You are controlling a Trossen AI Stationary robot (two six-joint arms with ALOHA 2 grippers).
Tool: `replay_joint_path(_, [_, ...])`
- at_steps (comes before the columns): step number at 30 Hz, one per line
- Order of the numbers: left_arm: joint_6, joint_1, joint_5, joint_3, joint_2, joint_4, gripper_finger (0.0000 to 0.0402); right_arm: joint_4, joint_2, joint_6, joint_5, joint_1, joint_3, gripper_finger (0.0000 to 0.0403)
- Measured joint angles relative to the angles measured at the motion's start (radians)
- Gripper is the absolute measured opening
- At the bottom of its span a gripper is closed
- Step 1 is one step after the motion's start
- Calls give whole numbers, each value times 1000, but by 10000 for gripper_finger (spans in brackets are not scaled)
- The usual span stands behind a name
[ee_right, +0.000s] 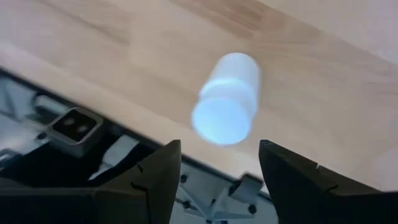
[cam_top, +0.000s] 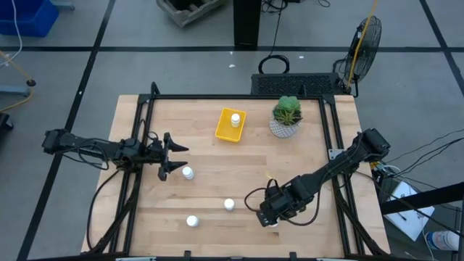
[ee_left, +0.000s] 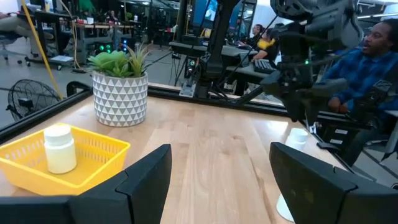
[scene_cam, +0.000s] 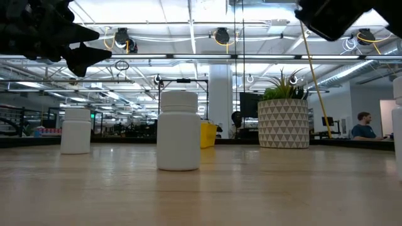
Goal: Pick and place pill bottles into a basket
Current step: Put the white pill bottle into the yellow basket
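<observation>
The yellow basket [cam_top: 230,125] stands far of the table's middle with one white pill bottle [cam_top: 235,118] upright inside it. Three more bottles stand on the wood: one [cam_top: 188,172] just near of my left gripper [cam_top: 176,156], which is open and level at the left, and two [cam_top: 229,204] [cam_top: 192,221] toward the near edge. My right gripper [ee_right: 217,152] is open, slanting down over another upright bottle [ee_right: 227,99] by the near edge. Its fingertips stand short of the cap and touch nothing.
A white patterned pot with a green plant [cam_top: 287,116] stands right of the basket. Black rails [cam_top: 232,96] frame the tabletop. The table's near edge and a metal bracket [ee_right: 74,127] lie just below my right gripper. People sit beyond the table [ee_left: 373,56].
</observation>
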Motion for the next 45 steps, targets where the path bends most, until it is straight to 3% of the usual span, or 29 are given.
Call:
replay_joint_path(11, [0,0,0,0,0,-1,274,-31,22,26,56,-7,32,208])
replay_joint_path(21, [-3,0,1,0,0,-10,274,-181,107,-60,51,-3,137,171])
replay_joint_path(45, [-1,0,0,0,0,-35,274,-137,106,-61,55,1,137,169])
